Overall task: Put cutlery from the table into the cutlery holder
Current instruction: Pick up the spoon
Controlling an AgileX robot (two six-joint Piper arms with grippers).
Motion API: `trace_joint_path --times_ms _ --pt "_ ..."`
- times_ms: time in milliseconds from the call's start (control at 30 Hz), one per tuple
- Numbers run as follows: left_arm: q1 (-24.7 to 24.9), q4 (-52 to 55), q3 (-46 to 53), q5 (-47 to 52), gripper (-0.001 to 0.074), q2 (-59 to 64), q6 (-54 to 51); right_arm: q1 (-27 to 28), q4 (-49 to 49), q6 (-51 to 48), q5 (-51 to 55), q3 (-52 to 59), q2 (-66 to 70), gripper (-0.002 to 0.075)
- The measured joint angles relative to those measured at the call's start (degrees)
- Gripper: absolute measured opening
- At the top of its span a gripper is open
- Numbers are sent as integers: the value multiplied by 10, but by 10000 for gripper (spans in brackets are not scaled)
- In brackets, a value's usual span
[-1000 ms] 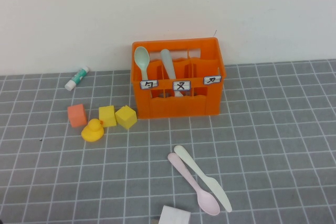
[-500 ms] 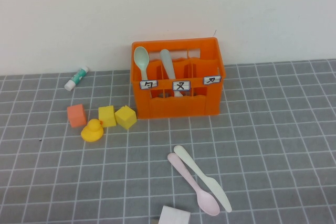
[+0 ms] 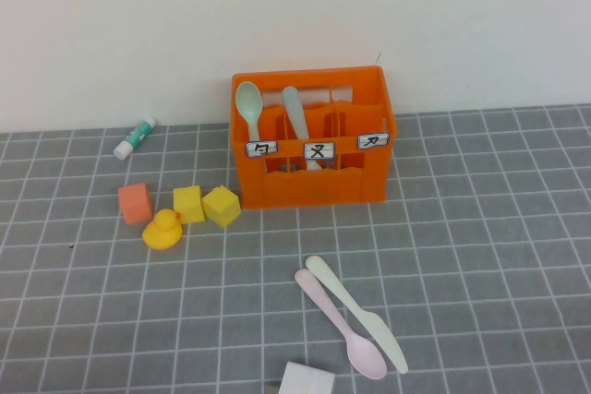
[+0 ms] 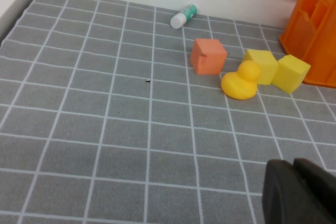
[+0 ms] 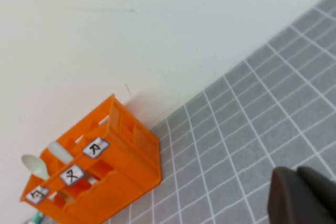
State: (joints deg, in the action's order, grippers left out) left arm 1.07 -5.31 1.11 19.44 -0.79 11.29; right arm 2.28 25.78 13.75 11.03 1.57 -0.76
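Inside the cutlery holder stand two utensils, two lie outside; both grippers are shut and empty.

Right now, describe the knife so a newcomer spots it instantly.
Start at the orange cutlery holder by the back wall and come toward the near table edge. Two utensils lie side by side there; the cream-white knife is the right one, flat-bladed, while the pink spoon touching it ends in a bowl.
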Motion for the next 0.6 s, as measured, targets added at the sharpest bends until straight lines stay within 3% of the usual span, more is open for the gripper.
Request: trace_joint_path --times_ms 200,600 --pt "0 0 0 1 -1 0 -2 -19 16 -78 61 -12 0 -3" --pt "0 0 0 1 -1 0 -2 -38 95 -460 264 -211 49 -3"
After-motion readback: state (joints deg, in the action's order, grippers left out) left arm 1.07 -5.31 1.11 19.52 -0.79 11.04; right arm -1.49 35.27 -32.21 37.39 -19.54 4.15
